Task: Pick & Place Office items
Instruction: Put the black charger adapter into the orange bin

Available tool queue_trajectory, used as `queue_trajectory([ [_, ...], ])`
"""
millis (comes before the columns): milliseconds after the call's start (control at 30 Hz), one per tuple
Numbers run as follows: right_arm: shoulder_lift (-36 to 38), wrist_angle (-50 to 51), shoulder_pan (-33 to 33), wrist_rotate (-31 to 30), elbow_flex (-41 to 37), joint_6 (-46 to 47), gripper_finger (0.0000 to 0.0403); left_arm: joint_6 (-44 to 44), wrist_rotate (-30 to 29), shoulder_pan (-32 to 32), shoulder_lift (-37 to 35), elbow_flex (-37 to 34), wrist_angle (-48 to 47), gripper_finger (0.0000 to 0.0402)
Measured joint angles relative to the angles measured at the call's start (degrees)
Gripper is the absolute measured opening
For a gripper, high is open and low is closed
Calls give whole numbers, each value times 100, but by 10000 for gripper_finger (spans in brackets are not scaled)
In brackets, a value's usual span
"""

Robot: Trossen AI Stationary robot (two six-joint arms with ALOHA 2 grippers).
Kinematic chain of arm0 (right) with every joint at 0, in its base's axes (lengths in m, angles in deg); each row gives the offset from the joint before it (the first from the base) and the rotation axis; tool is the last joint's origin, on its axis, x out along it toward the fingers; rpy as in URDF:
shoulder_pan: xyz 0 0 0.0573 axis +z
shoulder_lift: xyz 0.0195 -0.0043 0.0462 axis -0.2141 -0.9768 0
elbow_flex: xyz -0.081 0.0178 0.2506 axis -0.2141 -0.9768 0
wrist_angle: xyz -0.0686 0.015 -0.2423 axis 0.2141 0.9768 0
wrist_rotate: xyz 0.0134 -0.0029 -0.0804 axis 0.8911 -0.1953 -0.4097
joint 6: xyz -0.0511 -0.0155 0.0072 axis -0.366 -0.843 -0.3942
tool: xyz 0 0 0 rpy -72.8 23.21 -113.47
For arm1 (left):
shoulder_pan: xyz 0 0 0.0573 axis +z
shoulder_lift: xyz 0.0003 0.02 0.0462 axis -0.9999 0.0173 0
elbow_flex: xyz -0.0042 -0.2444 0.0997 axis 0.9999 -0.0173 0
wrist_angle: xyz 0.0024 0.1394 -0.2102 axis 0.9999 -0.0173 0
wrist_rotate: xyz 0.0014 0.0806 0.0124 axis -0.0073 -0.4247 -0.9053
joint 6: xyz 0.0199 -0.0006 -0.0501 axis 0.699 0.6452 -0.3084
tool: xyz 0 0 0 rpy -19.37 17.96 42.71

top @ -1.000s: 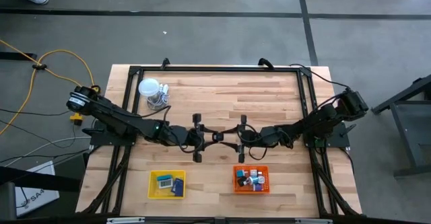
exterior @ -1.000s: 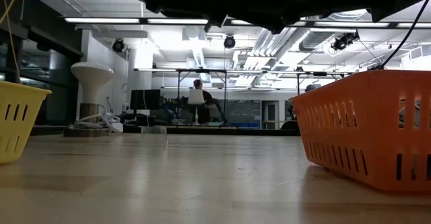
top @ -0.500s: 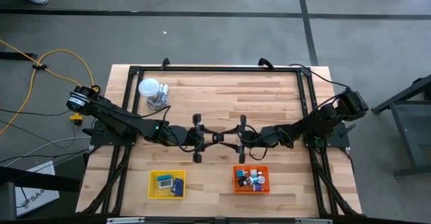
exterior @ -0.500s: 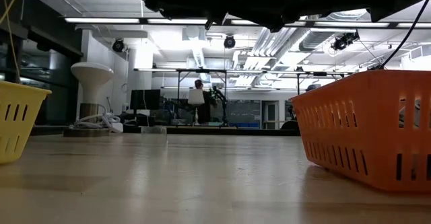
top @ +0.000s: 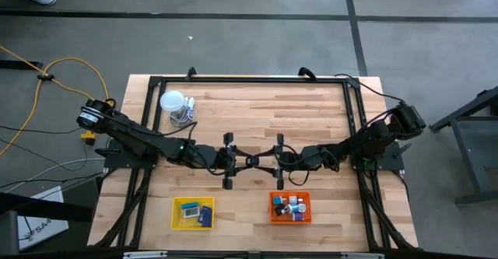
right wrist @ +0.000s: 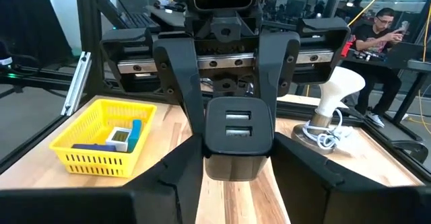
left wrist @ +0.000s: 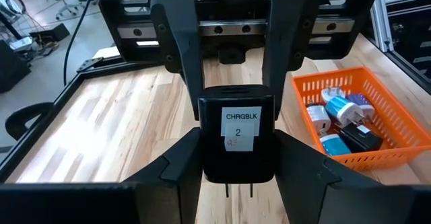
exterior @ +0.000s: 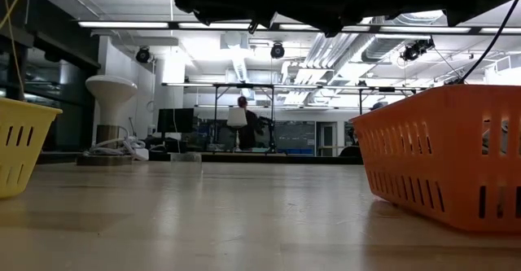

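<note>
A black charger block point(left wrist: 237, 140) with a white label sits in the air over the table's middle point(top: 253, 159), between both grippers. My left gripper point(top: 237, 159) reaches it from the left and my right gripper point(top: 269, 159) from the right, each shut on it. Its label side faces the left wrist and its port side point(right wrist: 237, 126) faces the right wrist. Other small office items lie in the orange tray point(top: 289, 207) and the yellow tray point(top: 192, 212). My left gripper point(left wrist: 237, 167) pinches the charger block between its two fingers point(left wrist: 185, 160), on the side walls of the labelled end point(left wrist: 210, 158). It comes in level from the table's left. The block is lifted clear, its two prongs point(left wrist: 229, 189) pointing down. My right gripper point(right wrist: 237, 167) pinches the same block between its two fingers point(right wrist: 296, 160), on the side walls of the port end point(right wrist: 266, 158). It comes in level from the table's right, facing the left gripper. The block hangs clear of the table between the two holds.
A white flared lamp-like thing on a round base point(top: 174, 105) stands near the far left corner. The yellow tray sits near the front left and the orange tray near the front right, below the grippers. A black frame point(top: 249, 78) rims the table. A person point(right wrist: 380, 22) sits beyond it.
</note>
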Motion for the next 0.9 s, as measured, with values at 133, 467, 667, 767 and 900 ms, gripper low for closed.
queue_trajectory([
  [133, 0, 1, 2, -4, 0, -20, 134, 24, 1, 0, 0, 0, -6, 145],
  [467, 0, -2, 0, 4, 4, -49, 127, -175, 68, 81, -1, -4, -7, 202],
  [667, 0, 2, 7, 11, 4, -46, 120, -129, 59, 105, 0, -4, -2, 246],
  [767, 2, 56, 9, -8, 7, -12, 120, -129, 56, 104, 0, -4, 3, 252],
  [900, 7, 266, 17, -95, 11, 157, 120, -127, 22, 41, 0, -9, 1, 253],
])
